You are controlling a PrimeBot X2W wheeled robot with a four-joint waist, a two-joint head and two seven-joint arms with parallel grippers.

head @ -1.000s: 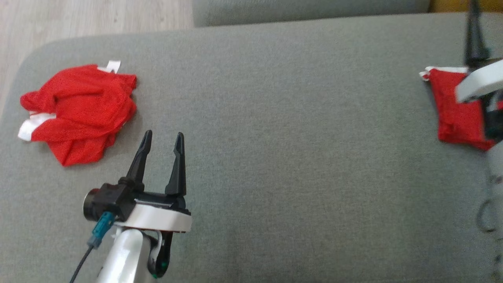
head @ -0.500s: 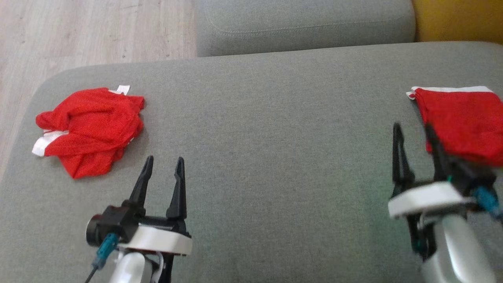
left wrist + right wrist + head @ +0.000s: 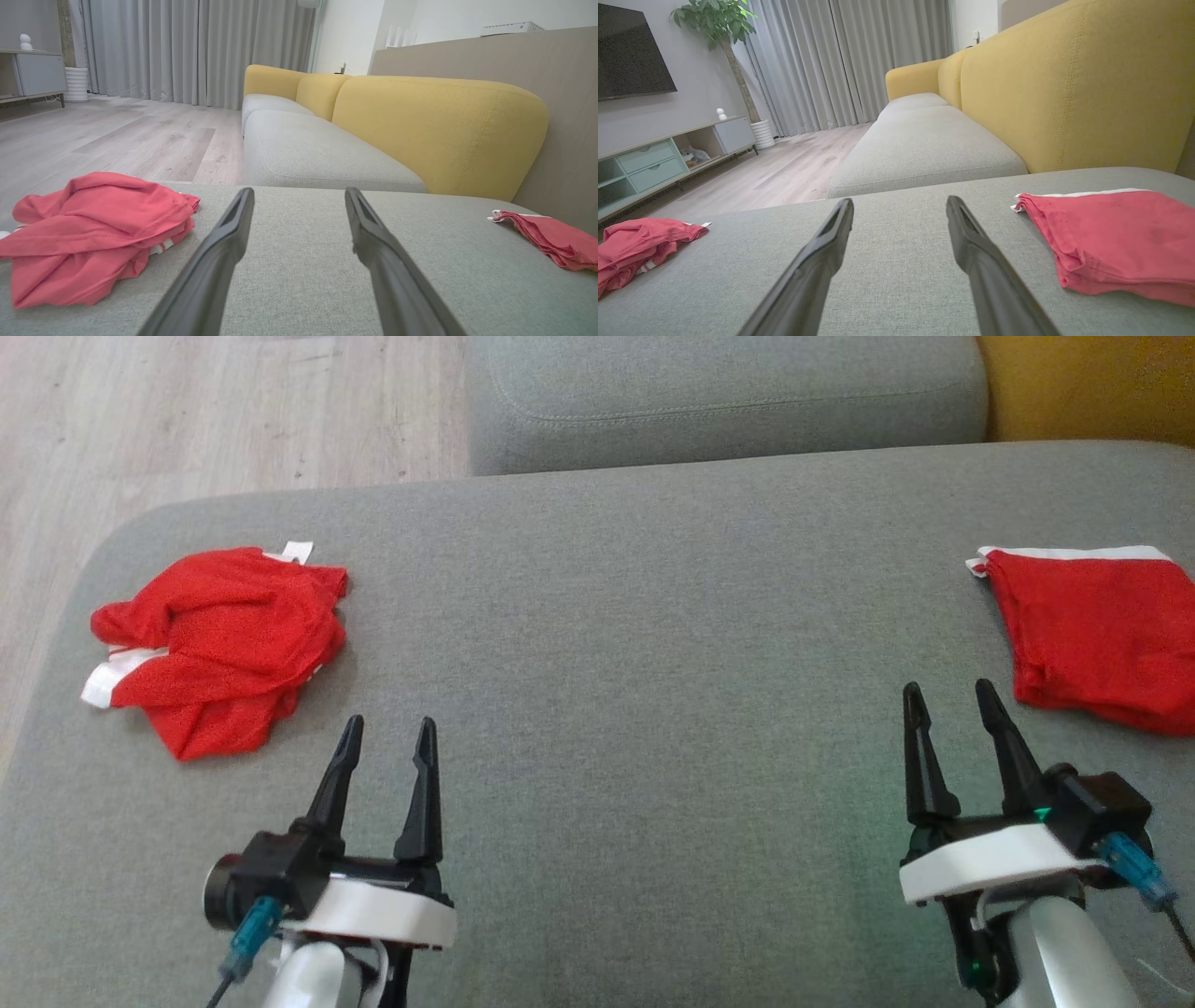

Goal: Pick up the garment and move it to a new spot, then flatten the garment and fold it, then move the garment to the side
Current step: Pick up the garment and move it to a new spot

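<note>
A crumpled red garment [image 3: 219, 644] with white trim lies at the left end of the grey sofa seat [image 3: 635, 644]; the same heap [image 3: 93, 228] fills the lower left of the left wrist view. A folded red garment [image 3: 1097, 630] with a white edge rests flat at the right end, close on the right in the right wrist view [image 3: 1115, 238]. My left gripper [image 3: 385, 730] hovers open near the front, just right of the crumpled heap. Just left of the folded piece, my right gripper [image 3: 948, 695] stands open too. Both hold nothing.
A second grey seat cushion [image 3: 728, 392] adjoins the far side, with a yellow backrest [image 3: 1083, 387] at the far right. Wooden floor [image 3: 215, 411] lies beyond the seat's rounded left edge. The wide middle of the seat is bare fabric.
The head camera has tilted, shifting the whole picture down. My right arm has come back from above the folded garment to the lower right, open. The left gripper kept its pose.
</note>
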